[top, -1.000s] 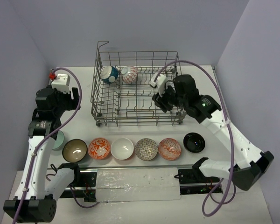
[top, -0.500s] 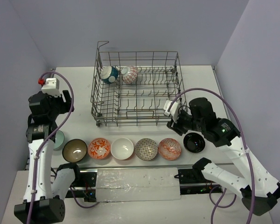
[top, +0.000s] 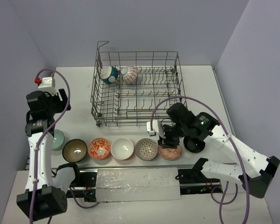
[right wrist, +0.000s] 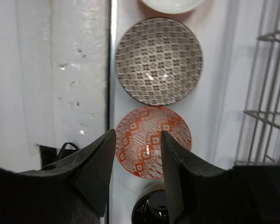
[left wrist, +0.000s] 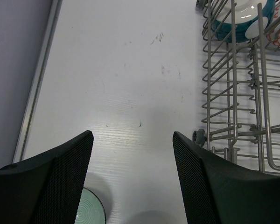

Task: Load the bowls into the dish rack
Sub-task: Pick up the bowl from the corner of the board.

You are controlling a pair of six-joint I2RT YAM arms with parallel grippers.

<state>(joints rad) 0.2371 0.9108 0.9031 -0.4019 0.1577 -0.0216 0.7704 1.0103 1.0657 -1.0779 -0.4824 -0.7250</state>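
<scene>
Crowding is your risk from above: the right gripper [top: 166,141] hangs over the red-patterned bowl [top: 171,151], which sits just beside the grey-patterned bowl [top: 146,149] and black bowl [top: 195,143]. The dish rack [top: 99,93] holds only the teal bowl [top: 109,74] and a second patterned bowl [top: 130,74].

Left wrist: the left gripper [left wrist: 132,136] gapes wide and empty, with the pale green bowl [left wrist: 89,213] below it.

Right wrist: half-open, empty jaws hang well above the red-patterned bowl's rim; a shallow pinch could flip it into its neighbours.

From my station I can read no text, label, brand or number anywhere; the red-patterned bowl [right wrist: 152,142] and grey-patterned bowl [right wrist: 158,60] carry only ornament.
</scene>
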